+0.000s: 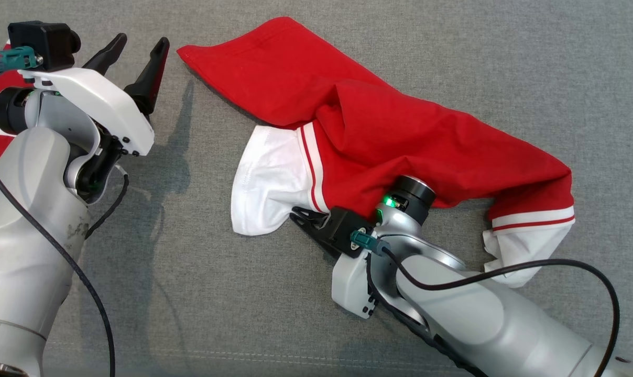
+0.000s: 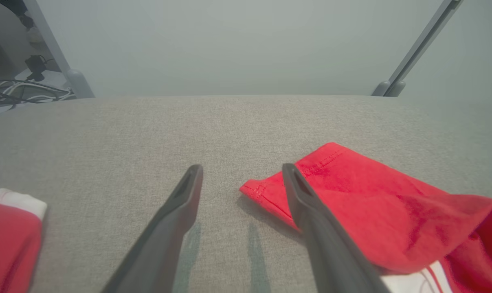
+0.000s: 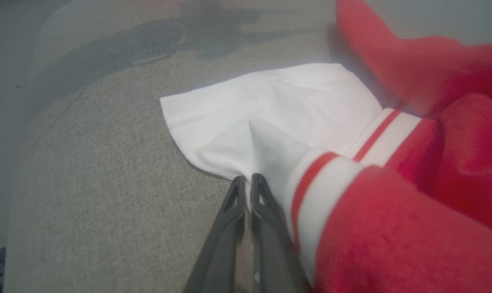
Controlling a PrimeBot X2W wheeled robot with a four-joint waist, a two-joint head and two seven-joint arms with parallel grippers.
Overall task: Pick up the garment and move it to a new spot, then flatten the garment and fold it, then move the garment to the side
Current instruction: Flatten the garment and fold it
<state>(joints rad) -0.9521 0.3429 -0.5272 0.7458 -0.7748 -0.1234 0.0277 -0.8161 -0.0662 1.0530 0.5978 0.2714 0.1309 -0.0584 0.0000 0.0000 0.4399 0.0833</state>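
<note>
Right fingers (image 3: 229,219) pinch garment (image 1: 400,136) at white sleeve edge; left fingers (image 1: 150,68) splayed over bare grey surface (image 1: 505,63).

Lab-type test rig, grey fabric worktop (image 1: 453,52), metal frame posts (image 2: 418,49), loose cables (image 2: 26,91) in bkgd.

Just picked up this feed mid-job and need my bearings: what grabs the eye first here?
The red and white garment sprawls crumpled across the middle of the grey surface. The right gripper is pinched shut on the edge of its white sleeve, near the centre of the head view. The left gripper stands wide open at upper left, beside the garment's red corner.
</note>
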